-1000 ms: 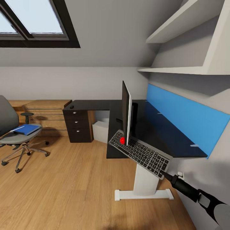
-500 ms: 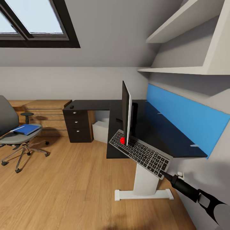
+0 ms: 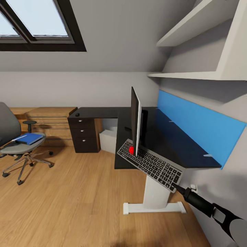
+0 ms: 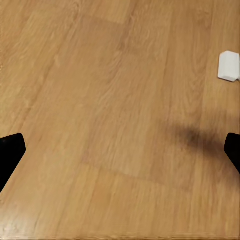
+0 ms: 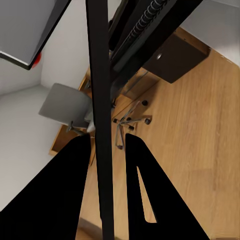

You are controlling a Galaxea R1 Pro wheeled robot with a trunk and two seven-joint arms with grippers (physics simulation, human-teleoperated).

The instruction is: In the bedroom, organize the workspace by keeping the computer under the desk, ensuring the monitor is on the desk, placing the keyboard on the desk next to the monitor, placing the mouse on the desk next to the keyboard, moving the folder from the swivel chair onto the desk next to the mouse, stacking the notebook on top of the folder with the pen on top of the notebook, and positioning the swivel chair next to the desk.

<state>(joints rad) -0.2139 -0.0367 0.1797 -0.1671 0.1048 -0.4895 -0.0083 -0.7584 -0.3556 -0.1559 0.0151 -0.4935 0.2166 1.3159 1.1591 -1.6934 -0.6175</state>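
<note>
An attic bedroom with a skylight (image 3: pixel 34 20), wood floor (image 3: pixel 79 202) and white shelves (image 3: pixel 202 44) on the right wall. A black L-shaped tabletop (image 3: pixel 164 137) stands against a blue panel (image 3: pixel 202 127), its drawer unit (image 3: pixel 83 134) at the left end. The monitor (image 3: pixel 136 120) stands upright on the tabletop, seen edge-on, a red dot at its lower corner. The keyboard (image 3: pixel 151 164) is held in the air, tilted across the near edge of the tabletop, its far end by the monitor's foot and its near end hanging past the edge. The right pincer (image 3: pixel 175 186) grips that near end; in the right wrist view the two fingers (image 5: pixel 145 190) close narrowly on the keyboard's thin edge. A small mouse (image 3: pixel 77 114) sits on the tabletop above the drawers. A pale box, the computer (image 3: pixel 110 138), stands under the tabletop. At left, the chair (image 3: pixel 17 144) stands apart from the tabletop, with the blue folder (image 3: pixel 29 138) on its seat. In the left wrist view, the left pincer (image 4: pixel 120 150) is spread wide over bare floor, holding nothing.
</note>
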